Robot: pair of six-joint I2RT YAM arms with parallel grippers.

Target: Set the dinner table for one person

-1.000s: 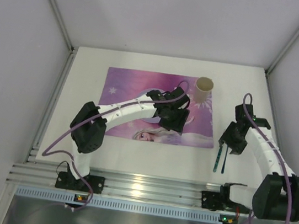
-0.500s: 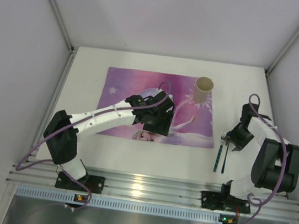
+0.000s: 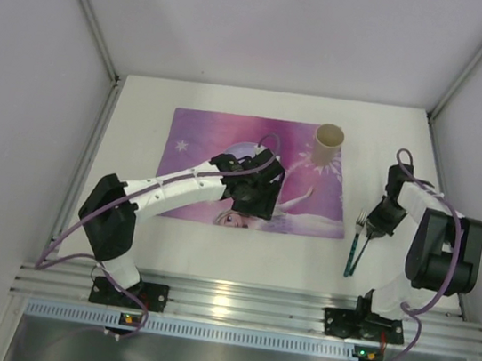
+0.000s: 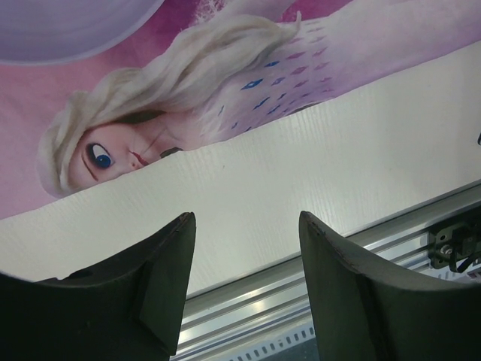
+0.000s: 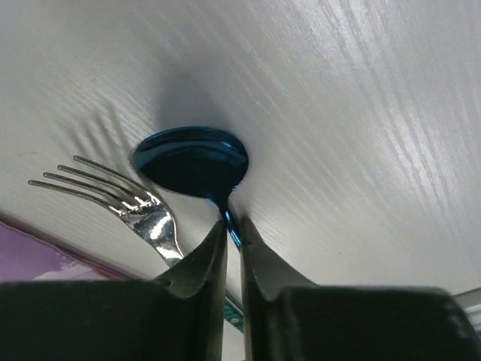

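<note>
The dinner table (image 3: 240,252) is a white tabletop with a pink-purple princess placemat (image 3: 200,152) on it. A blue spoon (image 5: 192,162) and a silver fork (image 5: 128,203) lie side by side on the white surface right of the mat. My right gripper (image 5: 233,226) is shut on the spoon's thin neck, just below the bowl. From above, the right gripper (image 3: 381,220) covers the spoon's head, while the fork (image 3: 353,250) shows beside it. My left gripper (image 4: 244,222) is open with nothing between its fingers, above the mat's near edge (image 3: 252,198).
A beige paper cup (image 3: 329,143) stands upright on the mat's far right corner. A lilac plate rim (image 4: 68,22) shows at the top left of the left wrist view. A ribbed aluminium rail (image 3: 232,305) runs along the table's near edge. Grey walls enclose the table.
My right gripper dropped onto the cutlery and closed on the spoon's neck. The left gripper drew back to the left and nearer over the mat, staying open.
</note>
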